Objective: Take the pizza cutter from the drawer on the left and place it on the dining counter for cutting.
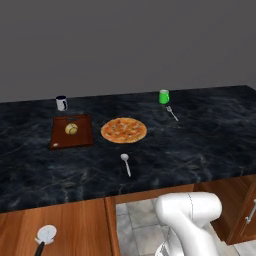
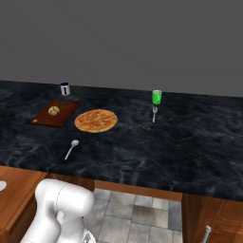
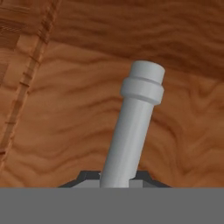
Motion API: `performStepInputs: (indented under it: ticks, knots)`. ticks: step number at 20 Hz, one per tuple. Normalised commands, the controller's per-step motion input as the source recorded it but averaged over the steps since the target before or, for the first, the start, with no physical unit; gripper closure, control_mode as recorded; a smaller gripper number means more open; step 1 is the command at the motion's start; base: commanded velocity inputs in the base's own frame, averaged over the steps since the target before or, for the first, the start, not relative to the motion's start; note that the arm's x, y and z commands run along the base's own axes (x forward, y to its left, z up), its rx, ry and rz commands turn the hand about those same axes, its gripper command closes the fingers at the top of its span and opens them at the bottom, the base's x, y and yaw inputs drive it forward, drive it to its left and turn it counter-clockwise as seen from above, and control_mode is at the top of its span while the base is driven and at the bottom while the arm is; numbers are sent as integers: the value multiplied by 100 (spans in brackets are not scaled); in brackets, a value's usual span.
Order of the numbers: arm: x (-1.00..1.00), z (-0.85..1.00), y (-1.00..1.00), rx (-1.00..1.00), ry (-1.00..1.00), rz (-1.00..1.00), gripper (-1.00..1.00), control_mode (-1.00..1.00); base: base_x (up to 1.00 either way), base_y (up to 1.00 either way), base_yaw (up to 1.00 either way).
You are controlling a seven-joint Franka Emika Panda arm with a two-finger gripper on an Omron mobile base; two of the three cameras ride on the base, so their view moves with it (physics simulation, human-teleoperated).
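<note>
The claw (image 3: 114, 178) is gripping the drawer, its fingers clamped on the grey handle, which is sticking out from between them over the wooden drawer (image 3: 65, 131). In the left base view the cutter's pale round wheel (image 1: 46, 233) is sitting low over the wood, below the front edge of the black dining counter (image 1: 200, 150). No writing is readable anywhere.

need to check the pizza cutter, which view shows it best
The left base view: the pizza cutter shows its round wheel. The hand view shows the drawer's grey handle between the shut claw tips; the right base view shows a sliver.
</note>
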Motion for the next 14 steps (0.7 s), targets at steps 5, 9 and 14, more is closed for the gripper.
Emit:
performStepInputs:
  ticks: [5, 9, 14]
  knots:
    - [-51, 0, 0, 0, 0, 0, 100, -100, 0, 0, 0]
    - [-36, 0, 0, 0, 0, 0, 100, -100, 0, 0, 0]
    - [-1, 0, 0, 0, 0, 0, 100, -100, 0, 0, 0]
